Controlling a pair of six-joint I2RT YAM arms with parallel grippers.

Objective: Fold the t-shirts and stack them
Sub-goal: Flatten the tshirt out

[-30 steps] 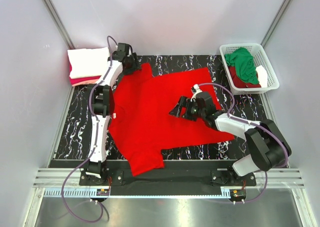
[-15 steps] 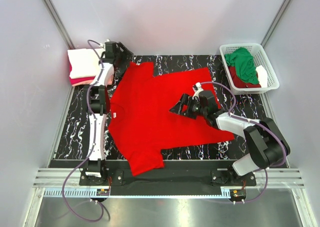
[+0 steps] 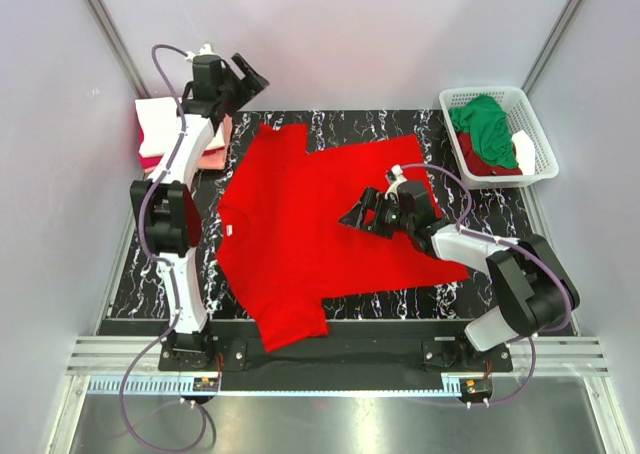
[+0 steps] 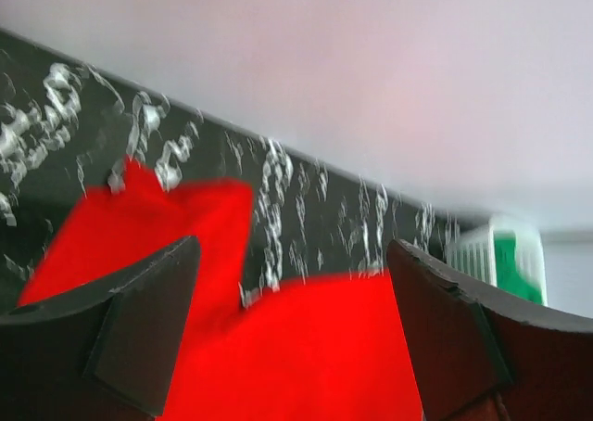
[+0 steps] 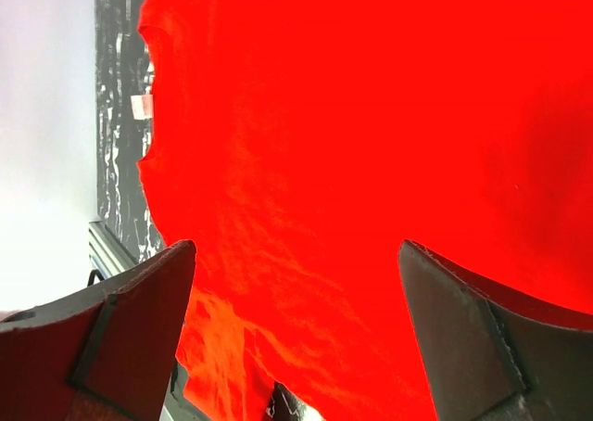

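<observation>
- At the middle of the bench [image 3: 370,129], the red t-shirt [image 3: 310,224] is seen spread nearly flat. One sleeve points to the far-left corner, the other lies at the near edge, and the small white neck label [image 3: 229,231] faces the left edge.
- The left hand [image 3: 250,76] is held high above the far-left corner. Its jaws are spread wide and nothing is gripped.
- The right hand [image 3: 360,212] is placed low over the middle of the shirt, with the jaws also spread wide and empty. Contact with the cloth cannot be made out.
- A folded stack [image 3: 170,124] is noted at the far-left corner, white on top with pink and crimson below.
- A white basket [image 3: 490,92] at the far-right corner holds a green shirt [image 3: 485,129] and a dark red one.
- Handling, judged: the cloth is light, limp and wrinkle-prone. It is expected to sag from any grip point and to drag on the bench surface.
- Grip, judged: hold is best taken at edges or corners, such as a sleeve tip, shoulder seam or hem corner. Only one layer should be pinched, and the cloth lifted just enough to clear.
- Risk, judged: a mid-panel pinch would bunch the fabric and spoil the fold line.
</observation>
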